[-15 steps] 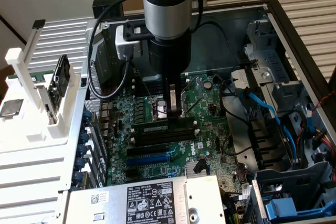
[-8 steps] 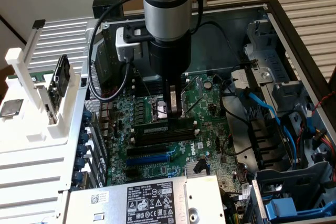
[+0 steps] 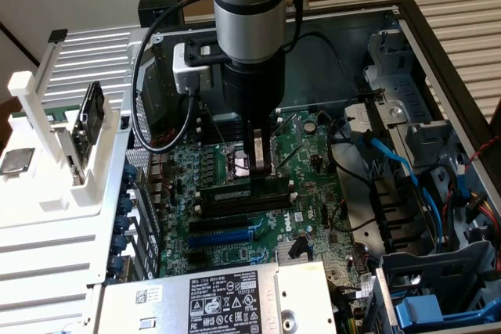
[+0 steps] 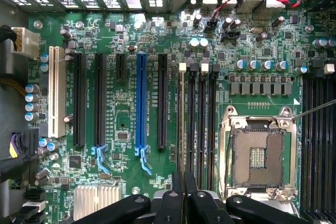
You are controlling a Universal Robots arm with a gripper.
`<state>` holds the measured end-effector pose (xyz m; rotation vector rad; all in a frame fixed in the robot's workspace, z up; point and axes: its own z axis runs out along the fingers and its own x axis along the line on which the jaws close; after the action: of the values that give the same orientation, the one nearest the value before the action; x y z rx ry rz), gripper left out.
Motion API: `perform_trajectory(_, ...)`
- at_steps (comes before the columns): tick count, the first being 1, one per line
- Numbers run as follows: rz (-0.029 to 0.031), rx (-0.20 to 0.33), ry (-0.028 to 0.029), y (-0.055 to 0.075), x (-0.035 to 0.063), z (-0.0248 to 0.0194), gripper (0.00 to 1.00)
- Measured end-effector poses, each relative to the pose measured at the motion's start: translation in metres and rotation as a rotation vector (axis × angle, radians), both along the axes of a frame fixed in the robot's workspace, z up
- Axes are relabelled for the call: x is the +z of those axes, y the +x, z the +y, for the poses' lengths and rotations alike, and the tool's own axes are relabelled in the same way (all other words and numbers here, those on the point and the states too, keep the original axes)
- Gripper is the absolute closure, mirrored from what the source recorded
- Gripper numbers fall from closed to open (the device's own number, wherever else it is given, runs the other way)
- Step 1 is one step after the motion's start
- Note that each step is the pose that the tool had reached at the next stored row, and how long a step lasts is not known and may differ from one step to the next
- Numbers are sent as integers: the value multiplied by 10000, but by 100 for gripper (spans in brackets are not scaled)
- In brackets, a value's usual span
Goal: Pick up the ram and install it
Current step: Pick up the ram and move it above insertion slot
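Note:
The ram (image 3: 235, 192) is a dark-green stick with a pale label, standing on edge along the memory slot nearest the expansion slots. In the wrist view the ram (image 4: 182, 124) appears as a thin edge running from between my fingertips along that slot. My gripper (image 3: 262, 174) hangs straight down over the motherboard, at the stick's end toward the exterior view's right. In the wrist view my gripper (image 4: 184, 195) has its black fingers (image 4: 172, 203) pressed close on the ram's edge. I cannot tell how deep the stick sits in the slot.
Beside the ram lie bare black memory slots (image 4: 202, 124), the open CPU socket (image 4: 257, 156) and another bank of slots (image 4: 315, 140). A blue expansion slot (image 4: 141, 103) is on the other side. The power supply (image 3: 219, 299), blue cables (image 3: 391, 162) and a white rack (image 3: 47, 131) ring the board.

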<state>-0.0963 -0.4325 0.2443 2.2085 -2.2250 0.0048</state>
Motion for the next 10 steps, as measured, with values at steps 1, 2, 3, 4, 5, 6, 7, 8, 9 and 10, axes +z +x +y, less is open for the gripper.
perform_trajectory(1,0,1,-1,0,0,0,88)
perform_trajectory(2,0,0,-4,0,0,0,88)
perform_trajectory(3,-1,1,-6,0,-1,0,88)
perform_trajectory(4,-2,2,-7,0,-2,2,88)
perform_trajectory(5,-3,2,-11,0,-4,7,88)
perform_trajectory(6,-1,4,-20,0,-5,19,88)
perform_trajectory(7,-2,4,-25,0,-6,20,88)
perform_trajectory(8,-1,5,-26,0,-6,20,88)
perform_trajectory(9,-1,5,-26,0,-6,20,88)
perform_trajectory(10,-1,5,-27,0,-7,20,88)
